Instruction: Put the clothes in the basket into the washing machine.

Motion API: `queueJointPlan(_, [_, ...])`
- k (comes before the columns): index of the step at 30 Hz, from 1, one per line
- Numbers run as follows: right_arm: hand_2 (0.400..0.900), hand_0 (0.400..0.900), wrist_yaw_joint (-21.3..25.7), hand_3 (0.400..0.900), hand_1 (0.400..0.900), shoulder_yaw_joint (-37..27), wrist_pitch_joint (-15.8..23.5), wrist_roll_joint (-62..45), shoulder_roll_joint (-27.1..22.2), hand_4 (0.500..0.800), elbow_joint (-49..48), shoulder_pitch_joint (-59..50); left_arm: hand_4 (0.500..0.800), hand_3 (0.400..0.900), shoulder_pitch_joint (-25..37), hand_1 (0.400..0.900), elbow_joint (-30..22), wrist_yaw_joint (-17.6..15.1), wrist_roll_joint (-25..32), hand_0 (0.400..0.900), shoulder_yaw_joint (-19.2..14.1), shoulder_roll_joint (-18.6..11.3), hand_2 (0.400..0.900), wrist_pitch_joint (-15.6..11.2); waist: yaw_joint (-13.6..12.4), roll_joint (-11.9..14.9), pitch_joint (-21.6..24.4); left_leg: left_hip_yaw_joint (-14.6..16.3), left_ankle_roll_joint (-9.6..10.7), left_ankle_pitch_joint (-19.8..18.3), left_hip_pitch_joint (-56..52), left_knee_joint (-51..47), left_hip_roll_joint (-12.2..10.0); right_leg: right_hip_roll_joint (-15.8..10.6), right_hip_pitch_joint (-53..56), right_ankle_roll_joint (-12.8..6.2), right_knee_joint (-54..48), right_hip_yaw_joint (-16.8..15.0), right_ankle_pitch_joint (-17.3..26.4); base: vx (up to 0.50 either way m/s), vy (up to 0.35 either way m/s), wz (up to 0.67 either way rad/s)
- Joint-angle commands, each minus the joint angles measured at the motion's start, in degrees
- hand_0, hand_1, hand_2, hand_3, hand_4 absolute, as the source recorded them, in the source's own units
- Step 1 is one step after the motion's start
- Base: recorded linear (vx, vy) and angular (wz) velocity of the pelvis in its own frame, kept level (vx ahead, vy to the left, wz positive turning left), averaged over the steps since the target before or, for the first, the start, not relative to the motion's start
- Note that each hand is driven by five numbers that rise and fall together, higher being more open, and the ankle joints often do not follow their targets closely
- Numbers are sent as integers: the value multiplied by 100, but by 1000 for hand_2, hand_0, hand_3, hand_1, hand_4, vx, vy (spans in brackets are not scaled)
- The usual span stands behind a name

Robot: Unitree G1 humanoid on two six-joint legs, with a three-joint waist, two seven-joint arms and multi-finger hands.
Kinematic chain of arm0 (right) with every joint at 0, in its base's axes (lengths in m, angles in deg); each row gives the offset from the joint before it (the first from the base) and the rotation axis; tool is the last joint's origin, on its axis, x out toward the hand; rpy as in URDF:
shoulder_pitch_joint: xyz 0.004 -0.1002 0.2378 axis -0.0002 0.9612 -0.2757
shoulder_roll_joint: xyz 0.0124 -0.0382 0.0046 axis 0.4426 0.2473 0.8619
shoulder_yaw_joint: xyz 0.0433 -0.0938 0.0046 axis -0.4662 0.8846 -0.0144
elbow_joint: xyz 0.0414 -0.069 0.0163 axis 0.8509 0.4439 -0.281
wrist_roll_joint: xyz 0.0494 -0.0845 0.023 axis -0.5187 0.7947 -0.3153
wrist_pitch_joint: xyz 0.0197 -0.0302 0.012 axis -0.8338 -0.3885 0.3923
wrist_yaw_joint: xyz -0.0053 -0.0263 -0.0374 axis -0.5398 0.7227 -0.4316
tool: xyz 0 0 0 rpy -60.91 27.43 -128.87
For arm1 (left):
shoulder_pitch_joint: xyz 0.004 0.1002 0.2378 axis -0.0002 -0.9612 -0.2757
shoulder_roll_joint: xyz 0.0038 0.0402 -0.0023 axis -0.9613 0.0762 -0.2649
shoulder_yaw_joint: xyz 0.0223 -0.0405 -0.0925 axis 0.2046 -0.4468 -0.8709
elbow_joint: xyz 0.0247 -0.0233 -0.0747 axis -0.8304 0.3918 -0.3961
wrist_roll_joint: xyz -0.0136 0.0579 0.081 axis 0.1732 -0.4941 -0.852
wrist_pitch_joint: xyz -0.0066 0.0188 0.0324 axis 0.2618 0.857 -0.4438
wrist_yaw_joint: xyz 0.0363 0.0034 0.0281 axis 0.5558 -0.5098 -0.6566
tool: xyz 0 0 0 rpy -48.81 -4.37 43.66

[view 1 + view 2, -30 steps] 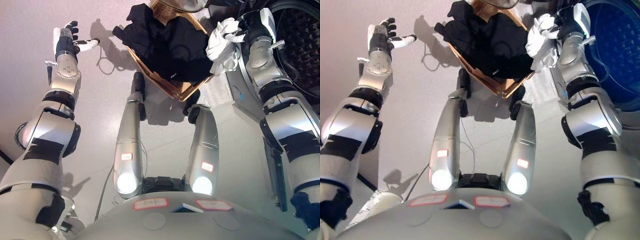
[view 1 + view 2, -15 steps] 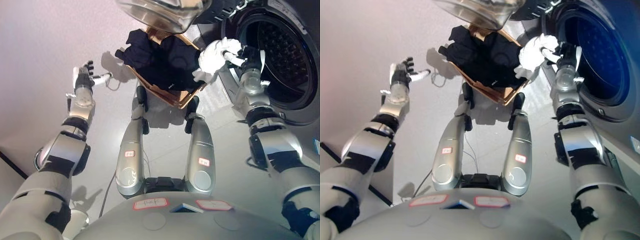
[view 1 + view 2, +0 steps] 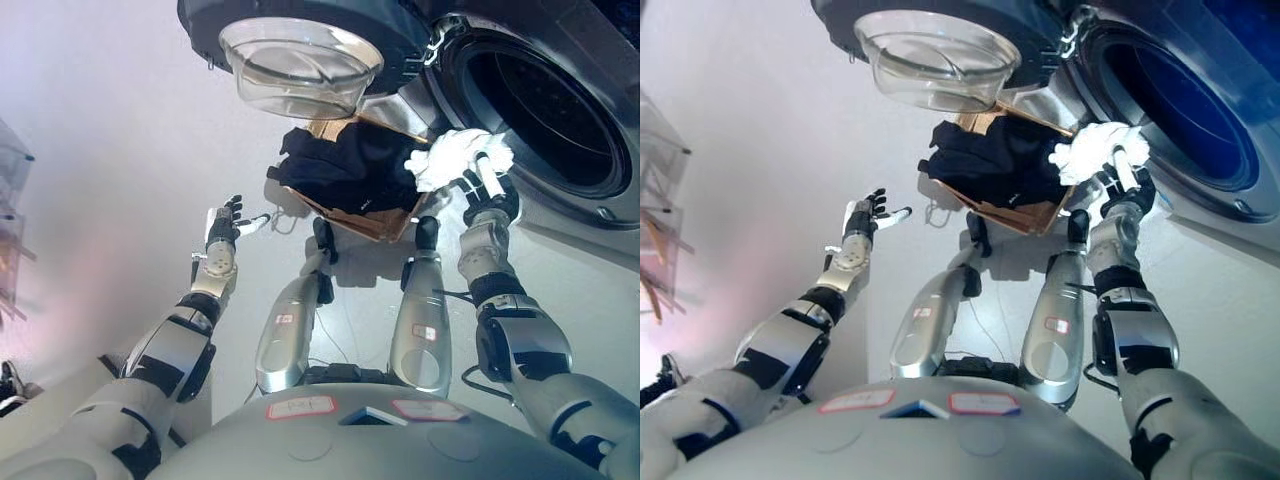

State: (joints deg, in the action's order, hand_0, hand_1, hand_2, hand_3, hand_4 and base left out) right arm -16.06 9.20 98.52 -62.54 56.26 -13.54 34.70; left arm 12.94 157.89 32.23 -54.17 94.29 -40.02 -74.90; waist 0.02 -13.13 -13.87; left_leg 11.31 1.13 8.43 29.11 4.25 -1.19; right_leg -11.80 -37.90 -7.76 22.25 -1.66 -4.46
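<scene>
My right hand [image 3: 487, 190] is shut on a white garment [image 3: 452, 158], held up at the lower left rim of the washing machine's round drum opening [image 3: 540, 115]. The white cloth bunches above the hand, just outside the dark drum. A brown woven basket [image 3: 372, 222] stands on the floor in front of me, heaped with black clothes [image 3: 345, 165]. The machine's open door with its clear glass bowl [image 3: 298, 62] hangs above the basket. My left hand [image 3: 226, 219] is raised at the left, fingers spread and open, holding nothing.
The washing machine's grey front panel [image 3: 590, 235] fills the right side. Pale floor [image 3: 110, 150] stretches to the left of the basket. A transparent rack [image 3: 662, 200] stands at the far left edge.
The camera has tilted up, bringing the door and drum into fuller view. My right hand has carried the white garment closer to the drum's rim. The left hand stays raised and open.
</scene>
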Motion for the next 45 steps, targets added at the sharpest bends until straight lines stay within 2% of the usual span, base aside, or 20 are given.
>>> queueJointPlan(1, [400,400,65,400,400,84,474,18,-302,500,-450,-567,800,900,614,900,595,-95,327,900,-503,-497,900,-287,157,-165,711,-171,273,-350,132,133,32,152,288,131,-1027,90,626,30,7,-7])
queueJointPlan(4, [400,400,31,400,400,-15,589,-38,-427,500,-564,-661,800,900,432,900,610,-37,260,900,-611,-616,900,-286,102,-200,793,-216,286,-340,125,126,29,141,299,144,-999,109,587,40,-24,15])
queueJointPlan(7, [400,400,38,400,400,-261,771,-207,-790,500,-389,-1042,800,900,111,900,542,57,153,900,-690,-692,900,-321,-11,-240,881,-287,304,-340,74,121,22,145,339,163,-919,144,506,54,-30,15])
queueJointPlan(15, [400,400,227,400,400,-504,1008,-327,-1372,500,-367,-1725,800,900,-276,900,294,109,155,900,-677,-629,900,-449,-192,-345,957,-384,331,-304,6,63,30,152,410,173,-870,216,400,32,-24,10])
queueJointPlan(19, [400,400,183,400,400,-295,865,-382,-1818,500,-13,-2231,800,900,-498,900,239,202,209,900,-698,-677,900,-468,-361,-388,976,-431,356,-261,2,21,5,140,402,180,-855,267,372,11,-36,6])
queueJointPlan(21, [400,400,143,400,400,-205,830,-390,-1888,500,71,-2332,800,900,-538,900,225,206,205,900,-703,-669,900,-463,-388,-405,974,-438,364,-250,15,24,-1,141,383,187,-832,273,367,8,-43,8])
queueJointPlan(24, [400,400,95,400,400,142,604,-81,-2198,500,236,-2579,800,900,-742,900,194,249,184,900,-738,-678,900,-448,-496,-380,950,-488,394,-206,35,18,-22,158,389,210,-781,323,318,6,-53,9])
queueJointPlan(32, [400,400,-61,400,400,1117,101,996,-2786,500,519,-3085,800,900,-843,900,254,225,-21,900,-834,-800,900,-382,-556,-304,836,-574,455,-94,103,-29,-52,184,315,268,-716,431,308,-4,-39,9])
queueJointPlan(36, [400,400,-34,400,400,1524,49,1547,-2899,500,248,-3221,800,900,-892,900,289,165,-144,900,-858,-770,900,-379,-550,-229,774,-602,469,-50,134,-59,-66,201,263,293,-688,462,303,-5,-39,6])
queueJointPlan(41, [400,400,78,400,400,1700,78,2036,-2851,500,-83,-3126,800,900,-1011,900,250,29,-294,900,-862,-631,900,-409,-542,-142,754,-661,464,-51,123,-57,-67,221,283,310,-637,506,266,10,-23,5])
queueJointPlan(42, [602,602,81,602,602,1817,34,2248,-2867,621,-54,-3146,800,900,-1002,900,247,14,-323,900,-870,-620,900,-397,-547,-107,754,-675,462,-60,121,-44,-75,227,295,313,-640,510,267,3,-32,1])
queueJointPlan(43, [900,900,9,900,900,1888,12,2265,-2860,800,-71,-3147,800,900,-995,900,246,2,-345,900,-874,-610,900,-385,-537,-81,746,-686,460,-65,120,-39,-78,235,305,316,-644,513,269,-2,-31,0])
queueJointPlan(45, [900,900,-105,900,900,2148,-102,2534,-2902,800,112,-3192,800,900,-980,900,264,-22,-402,900,-889,-582,900,-367,-522,-12,747,-700,458,-86,112,-14,-88,246,321,323,-636,514,277,0,0,0])
